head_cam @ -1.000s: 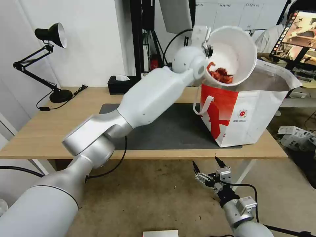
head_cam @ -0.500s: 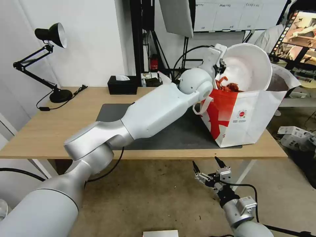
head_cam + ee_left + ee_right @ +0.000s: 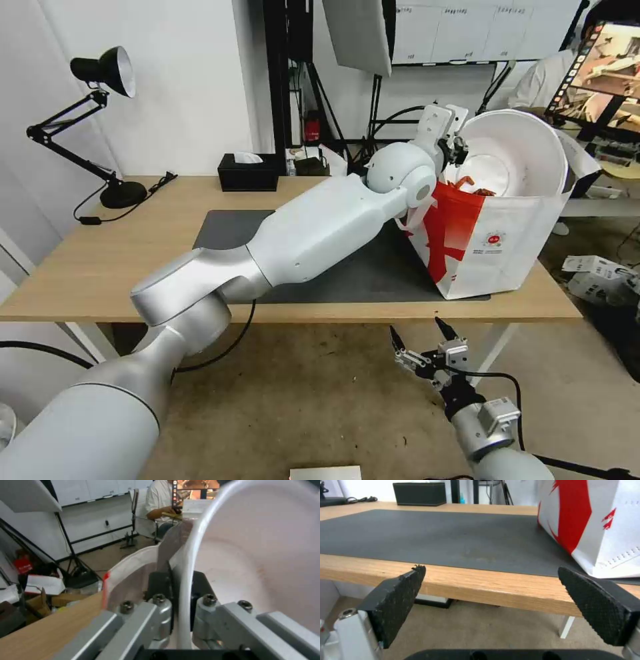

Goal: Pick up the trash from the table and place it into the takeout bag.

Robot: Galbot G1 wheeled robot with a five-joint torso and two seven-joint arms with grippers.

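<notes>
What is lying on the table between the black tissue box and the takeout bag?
In the right wrist view, only the bare dark mat lies between the tissue box and the takeout bag; nothing rests on it.

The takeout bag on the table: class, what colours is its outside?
White with red patches, plus a small round red logo; the takeout bag shows best in the head view.

- Takeout bag (image 3: 497, 250): small round red logo (image 3: 493, 239) on the white front panel, with tiny lines of print beneath it; characters too small to read.
- Same bag, right wrist view: red flame-like graphics (image 3: 609, 515) on the white side; no letters made out.
- Screen (image 3: 599, 63) at far right, behind the bench: coloured icons along its edge, nothing legible.
- No readable word, number or brand elsewhere.
</notes>
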